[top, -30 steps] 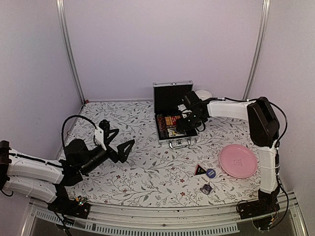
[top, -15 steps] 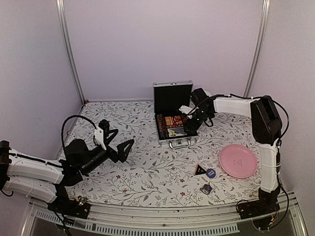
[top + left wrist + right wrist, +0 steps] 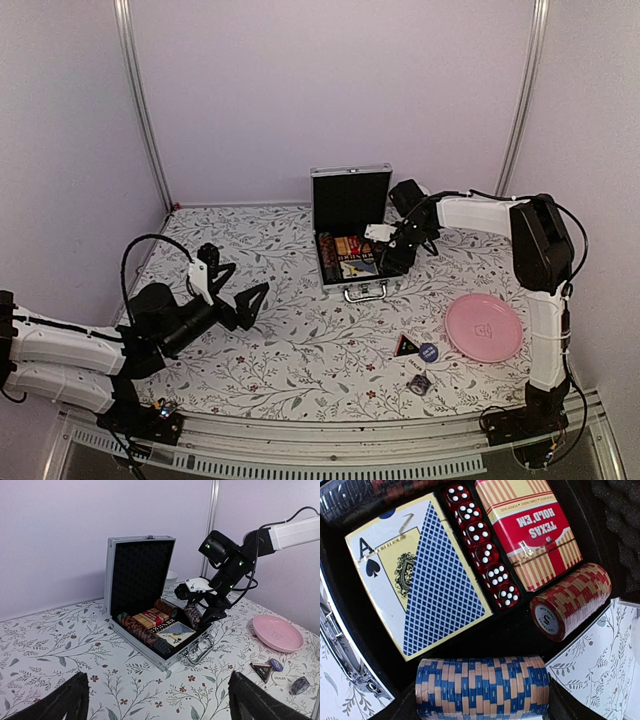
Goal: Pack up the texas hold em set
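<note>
The silver case point(image 3: 349, 286) lies open with its lid point(image 3: 349, 198) upright. Inside are a blue card deck point(image 3: 420, 575), a red deck box point(image 3: 537, 530), red dice point(image 3: 482, 550), a red chip stack point(image 3: 570, 607) and a dark chip row point(image 3: 142, 630). My right gripper point(image 3: 388, 256) is opening around a blue-and-tan chip stack point(image 3: 482, 686), lying on its side at the case's right compartment. A black triangle point(image 3: 405, 346) and a blue disc point(image 3: 429, 351) lie on the table in front. My left gripper point(image 3: 245, 300) is open and empty, far left of the case.
A pink plate point(image 3: 484, 327) sits at the right front. A white bowl point(image 3: 415, 192) stands behind the case. A small dark piece point(image 3: 418, 383) lies near the front edge, with a white dealer button point(image 3: 280, 678) beside the disc. The case handle point(image 3: 200, 650) faces the front.
My right arm has drawn its wrist back and to the right, with the chip stack staying at the case's right side. The left arm has shifted only slightly.
</note>
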